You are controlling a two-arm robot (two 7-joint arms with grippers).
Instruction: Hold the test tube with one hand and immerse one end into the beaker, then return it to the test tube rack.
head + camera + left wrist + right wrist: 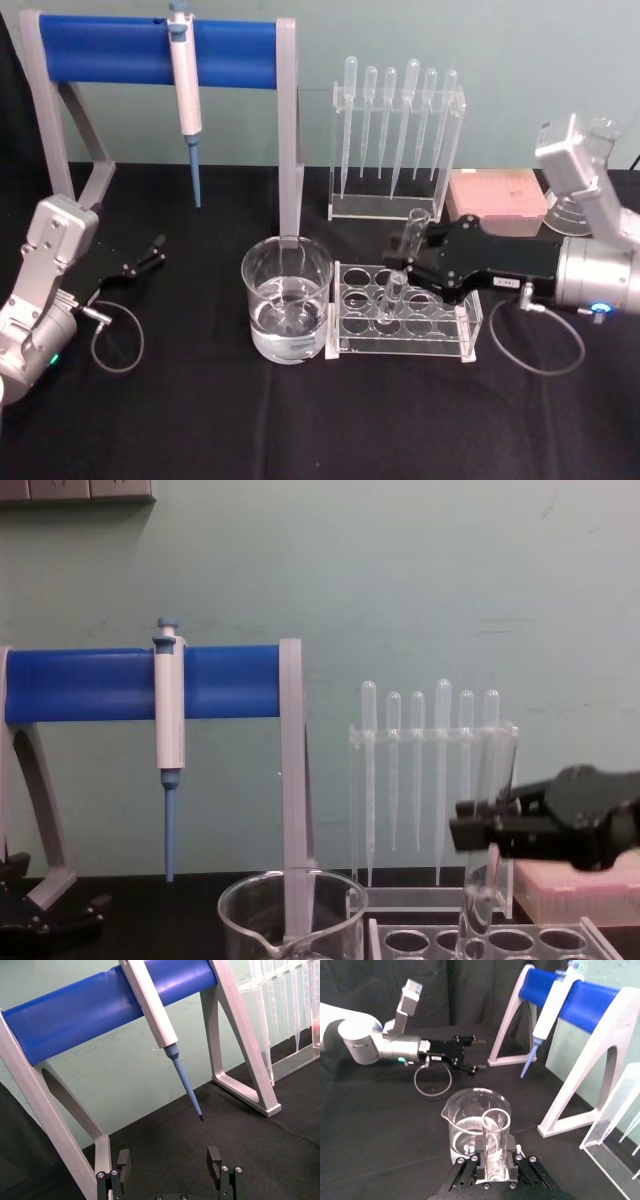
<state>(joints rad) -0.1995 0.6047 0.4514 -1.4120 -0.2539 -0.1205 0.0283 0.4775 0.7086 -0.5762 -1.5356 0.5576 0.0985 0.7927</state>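
Note:
The test tube is a clear glass tube, tilted, with its lower end in a hole of the clear rack. My right gripper reaches in from the right and is shut on the tube's upper part. From the right wrist, the test tube stands between the jaws of the right gripper, with the beaker just beyond it. The beaker holds some water and stands directly left of the rack. The chest view has the test tube in the right gripper's jaws and the beaker to its left. My left gripper is parked open at the far left.
A blue-barred stand at the back left holds a white-and-blue pipettor. A clear rack of plastic pipettes stands behind the tube rack, with a pink box to its right. Cable loops lie near both wrists.

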